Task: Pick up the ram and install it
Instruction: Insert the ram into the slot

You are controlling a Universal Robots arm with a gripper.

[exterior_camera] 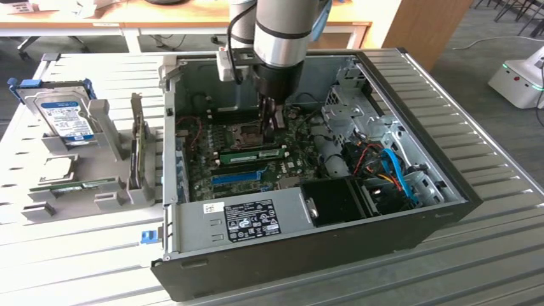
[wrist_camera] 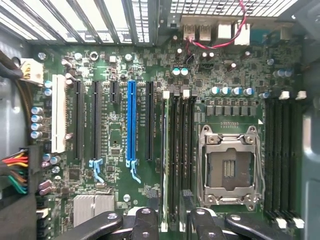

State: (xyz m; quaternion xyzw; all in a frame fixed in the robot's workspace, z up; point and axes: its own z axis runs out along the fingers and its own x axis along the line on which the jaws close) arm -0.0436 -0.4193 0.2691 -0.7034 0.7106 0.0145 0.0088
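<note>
The ram (exterior_camera: 251, 155) is a narrow green stick standing on edge in a memory slot of the motherboard (exterior_camera: 293, 167), inside the open computer case (exterior_camera: 281, 261). In the wrist view the ram (wrist_camera: 165, 150) shows edge-on, next to the empty black memory slots. My gripper (exterior_camera: 272, 135) hangs just above the ram's end nearest the processor socket (wrist_camera: 230, 167). Its black fingers (wrist_camera: 145, 222) stand apart on either side of the ram's line, so my gripper (wrist_camera: 172, 222) is open and holds nothing.
A blue expansion slot (wrist_camera: 131, 125) lies beside the memory slots. Outside the case, on the exterior view's left, grey holders carry a silver hard drive (exterior_camera: 68, 115) and another green stick (exterior_camera: 81, 186). The case walls, drive cage (exterior_camera: 357, 105) and cables (exterior_camera: 386, 169) close in around the board.
</note>
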